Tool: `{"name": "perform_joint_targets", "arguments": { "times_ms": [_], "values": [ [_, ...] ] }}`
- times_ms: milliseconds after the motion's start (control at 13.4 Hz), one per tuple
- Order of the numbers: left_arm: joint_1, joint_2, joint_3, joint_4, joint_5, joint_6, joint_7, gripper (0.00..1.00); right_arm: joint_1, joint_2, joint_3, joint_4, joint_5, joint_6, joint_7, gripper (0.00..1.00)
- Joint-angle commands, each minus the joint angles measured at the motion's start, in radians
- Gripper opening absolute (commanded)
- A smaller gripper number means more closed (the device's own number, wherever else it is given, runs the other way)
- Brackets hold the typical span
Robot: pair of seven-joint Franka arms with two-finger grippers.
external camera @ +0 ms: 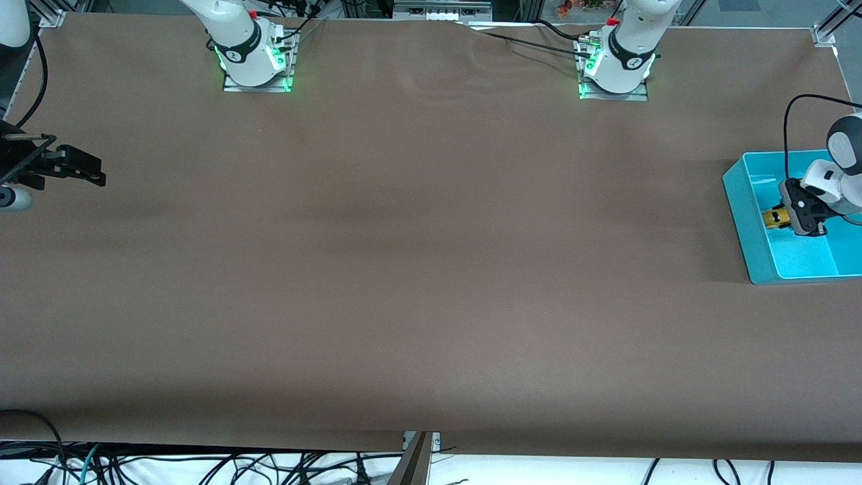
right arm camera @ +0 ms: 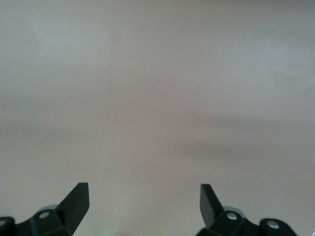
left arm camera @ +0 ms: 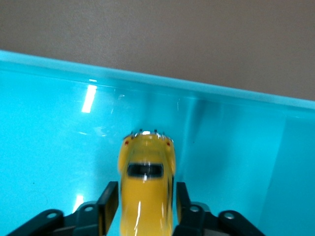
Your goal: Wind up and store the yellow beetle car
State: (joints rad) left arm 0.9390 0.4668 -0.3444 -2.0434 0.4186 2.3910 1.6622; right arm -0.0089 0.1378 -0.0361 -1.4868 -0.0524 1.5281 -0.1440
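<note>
Left gripper (external camera: 782,217) sits inside the teal bin (external camera: 747,222) at the left arm's end of the table, its fingers (left arm camera: 109,206) opening on either side of the yellow beetle car (external camera: 774,217). Left wrist view: car (left arm camera: 146,189) is between the two dark pads, rounded yellow body poking out past the fingertips, dark window on top, two small red dots near its outer end. Teal bin floor (left arm camera: 54,147) fills the frame under and around the car; bin wall rim runs across above it, brown table (left arm camera: 197,39) outside that rim. Cannot tell whether the wheels touch the bin floor or the car hangs just above it.

Right gripper (external camera: 81,168) waits over the brown table (external camera: 417,269) at the right arm's end, near the table edge. Right wrist view: its fingers (right arm camera: 76,200) are spread wide apart, nothing between them, only bare brown tabletop (right arm camera: 157,98) below.

Both arm bases stand along the table edge farthest from the front camera, green lights lit at each.
</note>
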Motion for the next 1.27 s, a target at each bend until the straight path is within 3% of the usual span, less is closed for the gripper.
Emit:
{"name": "perform_joint_targets", "arguments": {
  "times_ms": [0,150,299,449,673,822,1047,1196],
  "values": [
    [0.001,-0.054,-0.025,0.022,0.023,-0.021,0.022,1.00,-0.002,0.005,-0.002,0.016,0.000,0.000,-0.017,1.00],
    [-0.012,-0.100,-0.072,0.090,-0.006,-0.184,0.019,1.00,-0.002,0.005,-0.002,0.016,-0.001,0.000,-0.017,1.00],
    [-0.014,-0.106,-0.171,0.254,-0.036,-0.443,-0.002,1.00,-0.002,0.005,-0.002,0.016,-0.001,0.000,-0.017,1.00],
    [-0.019,-0.105,-0.246,0.365,-0.053,-0.615,-0.060,1.00,-0.002,0.005,-0.002,0.016,-0.001,0.000,-0.017,1.00],
    [-0.028,-0.105,-0.391,0.472,-0.066,-0.809,-0.307,1.00,-0.002,0.005,-0.002,0.016,-0.001,0.000,-0.017,1.00],
    [-0.069,-0.105,-0.450,0.531,-0.078,-0.889,-0.500,1.00,-0.002,0.005,-0.004,0.016,-0.001,0.000,-0.017,1.00],
    [-0.155,-0.141,-0.455,0.555,-0.196,-0.898,-0.761,1.00,-0.002,0.005,-0.004,0.016,0.000,0.000,-0.017,1.00],
    [-0.251,-0.221,-0.408,0.548,-0.219,-0.895,-0.914,1.00,-0.002,0.005,-0.004,0.016,0.000,0.000,-0.017,1.00]
  ]
}}
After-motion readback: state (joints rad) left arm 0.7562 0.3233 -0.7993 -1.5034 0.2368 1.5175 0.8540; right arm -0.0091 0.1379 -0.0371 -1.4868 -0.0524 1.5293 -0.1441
